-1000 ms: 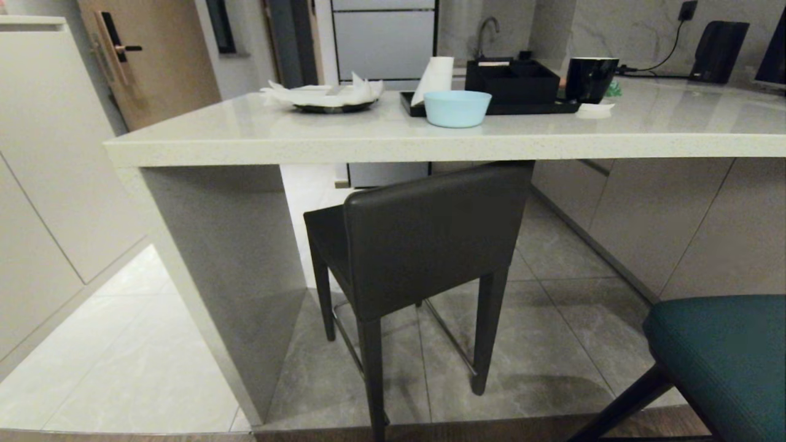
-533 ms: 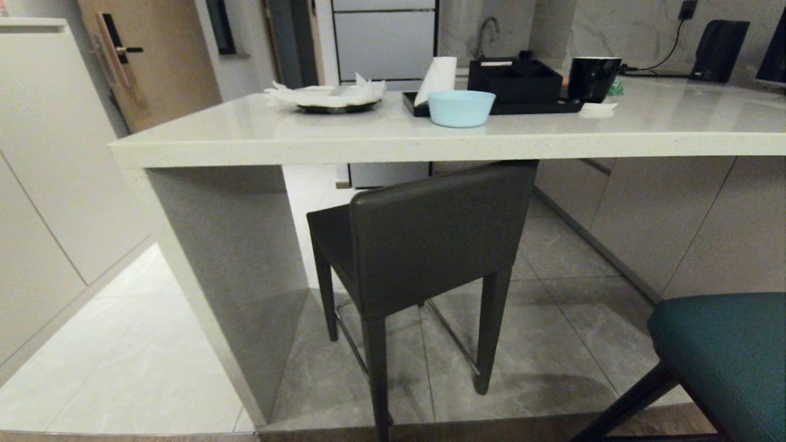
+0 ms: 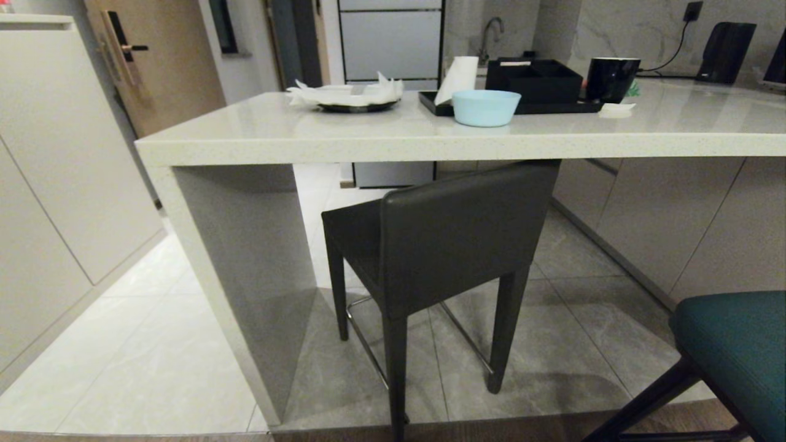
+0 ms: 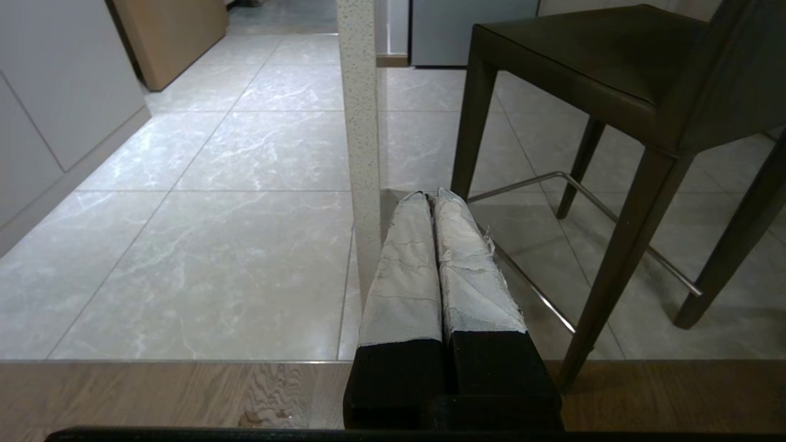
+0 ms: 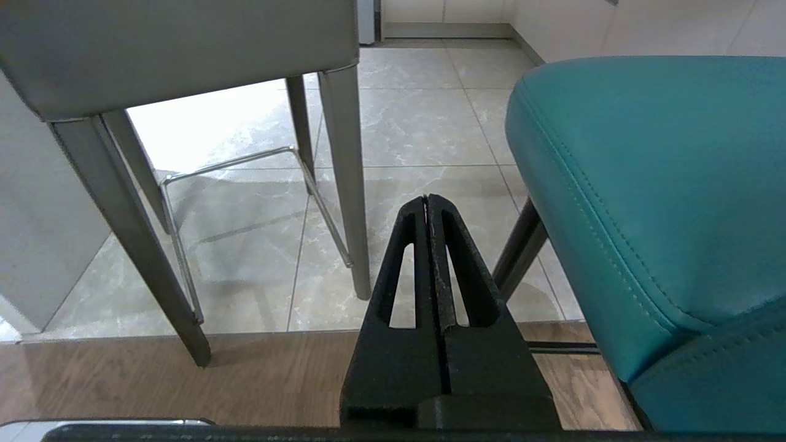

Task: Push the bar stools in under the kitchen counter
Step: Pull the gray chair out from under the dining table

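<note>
Grey-brown stool (image 3: 442,245): flat rectangular back toward the robot, seat partly under the counter (image 3: 430,138), back just below the worktop's thick edge, beside the grey side panel (image 3: 245,258). Four legs on the grey tiled floor (image 3: 153,356); chrome footrest (image 4: 552,184) between them.

Teal stool (image 3: 737,350): at the robot's right, standing out clear of the counter, only part of it in the head view, one black leg visible.

Left gripper (image 4: 430,195): fingers wrapped in pale tape, pressed together, holding nothing. It hangs low over the strip where wood flooring meets tile, pointing at the panel's edge, with the grey-brown stool's near leg just beside it; touching neither.

Right gripper (image 5: 427,197): black fingers closed tip to tip, empty. It sits low between the two stools, the grey-brown stool's legs on one side, the teal seat near on the other; no contact with either.

Counter top: blue bowl (image 3: 485,107), black tray (image 3: 522,92), black mug (image 3: 611,78), paper roll (image 3: 457,78), plate with crumpled paper (image 3: 353,97).

Change: the whole head view has slid rightward since the earlier pictures, counter and stools alike, so the camera has moved; the stools keep their places relative to the counter.
</note>
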Controlling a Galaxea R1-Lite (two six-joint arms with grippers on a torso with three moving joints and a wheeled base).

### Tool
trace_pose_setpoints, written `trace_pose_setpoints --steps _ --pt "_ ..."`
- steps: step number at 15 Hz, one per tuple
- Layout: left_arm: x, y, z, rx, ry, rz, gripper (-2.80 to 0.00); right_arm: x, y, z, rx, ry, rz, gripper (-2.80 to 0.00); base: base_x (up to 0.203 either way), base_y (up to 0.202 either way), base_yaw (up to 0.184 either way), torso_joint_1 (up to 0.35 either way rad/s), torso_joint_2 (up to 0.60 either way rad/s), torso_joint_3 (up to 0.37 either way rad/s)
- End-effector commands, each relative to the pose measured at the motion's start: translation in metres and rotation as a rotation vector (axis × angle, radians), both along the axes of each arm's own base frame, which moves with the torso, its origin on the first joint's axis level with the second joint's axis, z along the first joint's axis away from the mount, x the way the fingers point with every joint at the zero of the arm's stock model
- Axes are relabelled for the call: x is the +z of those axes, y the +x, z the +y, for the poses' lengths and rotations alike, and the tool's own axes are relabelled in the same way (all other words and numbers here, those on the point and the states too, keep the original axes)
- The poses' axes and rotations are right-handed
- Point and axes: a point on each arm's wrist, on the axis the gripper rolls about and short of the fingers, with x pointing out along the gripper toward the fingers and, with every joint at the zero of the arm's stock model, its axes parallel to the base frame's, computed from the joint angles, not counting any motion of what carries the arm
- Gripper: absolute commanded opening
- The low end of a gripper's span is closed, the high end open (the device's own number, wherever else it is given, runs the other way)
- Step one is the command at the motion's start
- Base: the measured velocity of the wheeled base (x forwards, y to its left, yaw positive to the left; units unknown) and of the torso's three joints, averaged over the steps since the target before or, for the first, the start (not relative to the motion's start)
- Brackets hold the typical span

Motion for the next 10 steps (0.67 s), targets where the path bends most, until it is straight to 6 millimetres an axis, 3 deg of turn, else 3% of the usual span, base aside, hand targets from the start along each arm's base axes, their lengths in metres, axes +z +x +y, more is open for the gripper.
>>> trace_pose_setpoints --steps 1,4,10 --pt "-0.005 0.0015 0.0 0.001 0.0 0.019 -2.8 0.0 0.0001 0.0 0.001 -0.001 0.001 -2.8 0.0 0.0 0.0 0.0 0.0 0.0" --pt "-0.0051 0.0014 0.0 0.0 0.0 0.018 -2.8 0.0 0.0001 0.0 -0.001 -0.001 0.001 -2.8 0.0 0.0 0.0 0.0 0.0 0.0" --pt "-0.0055 0.0015 0.0 0.0 0.0 0.019 -2.8 0.0 0.0001 0.0 0.001 0.001 0.001 -2.8 0.186 0.0 0.0 0.003 0.0 0.006"
